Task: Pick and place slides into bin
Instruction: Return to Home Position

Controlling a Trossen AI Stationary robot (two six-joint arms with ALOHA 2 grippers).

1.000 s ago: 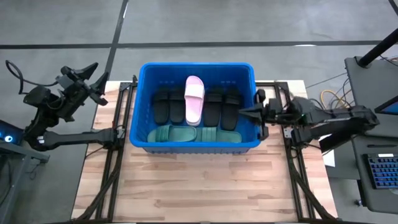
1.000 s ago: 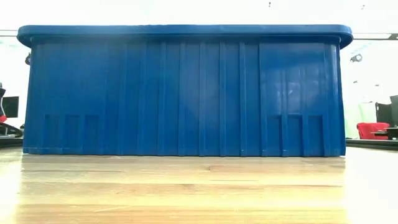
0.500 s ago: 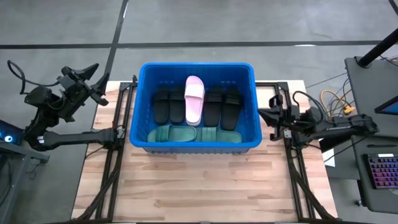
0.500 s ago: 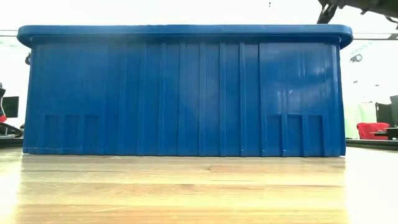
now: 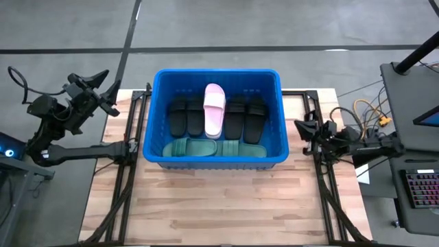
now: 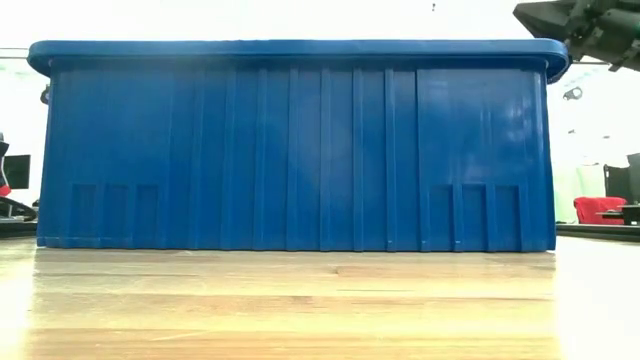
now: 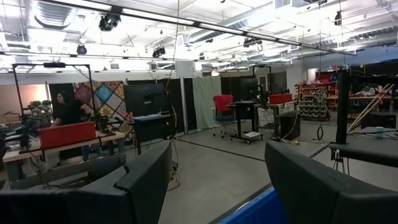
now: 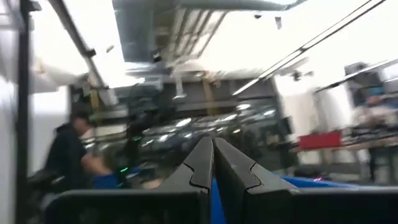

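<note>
The blue bin (image 5: pixel 216 73) stands on the far half of the wooden table and fills the low view (image 6: pixel 300 150). Inside lie several slides: black ones (image 5: pixel 178 118) (image 5: pixel 255 118) in a row, a pink one (image 5: pixel 214 108) among them, and two green ones (image 5: pixel 191 147) (image 5: pixel 240 149) along the near wall. My left gripper (image 5: pixel 104 89) hangs open off the table's far left corner, with nothing between its fingers (image 7: pixel 217 180). My right gripper (image 5: pixel 299 127) is shut and empty (image 8: pixel 213 163). It is just right of the bin's right wall, near rim height (image 6: pixel 535 14).
Bare wooden table (image 5: pixel 219 206) stretches in front of the bin. Black frame rails (image 5: pixel 127 185) (image 5: pixel 329 199) run along both sides of the table. A keyboard (image 5: pixel 420 195) sits off to the right. A person (image 8: pixel 68 155) stands in the room beyond.
My right gripper has drawn back from over the bin's right wall toward the table's right edge and has sunk, tipping its fingers upward; it stays shut. The slides and the bin have not moved.
</note>
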